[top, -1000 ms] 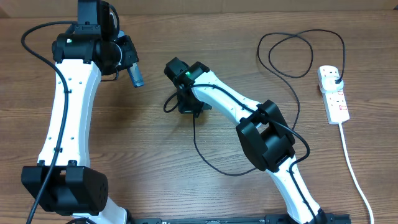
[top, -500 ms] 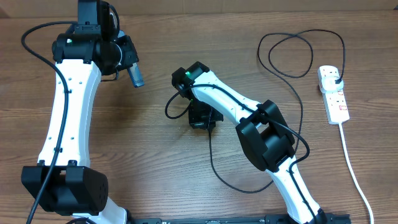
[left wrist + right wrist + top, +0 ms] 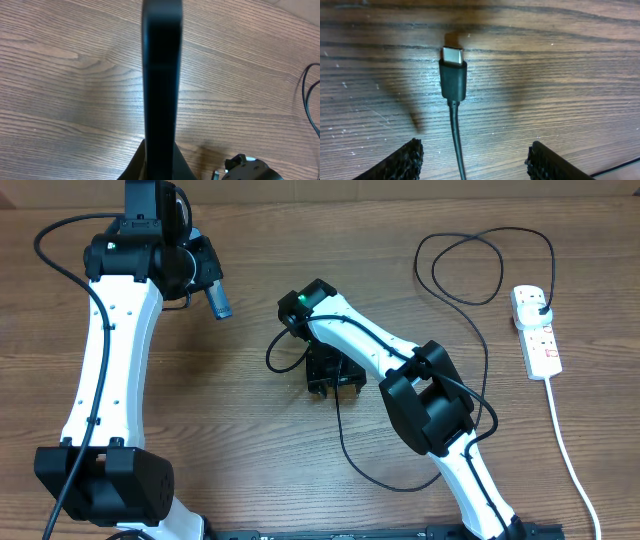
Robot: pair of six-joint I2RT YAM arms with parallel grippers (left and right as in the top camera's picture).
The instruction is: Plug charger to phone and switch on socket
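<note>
Wooden table [image 3: 200,430] carries everything. Well left of the socket [image 3: 540,340], the left gripper [image 3: 213,295] is clamped on the phone [image 3: 161,75], held edge-on and seemingly clear of the wood. Between it and the socket, the right gripper [image 3: 334,385] hangs with jaws spread, pinching nothing. The charger [image 3: 456,135] has its white plug [image 3: 540,305] in the socket's end away from the white cord [image 3: 565,450]. Its connector tip [image 3: 453,54] lies on the wood under the right gripper.
</note>
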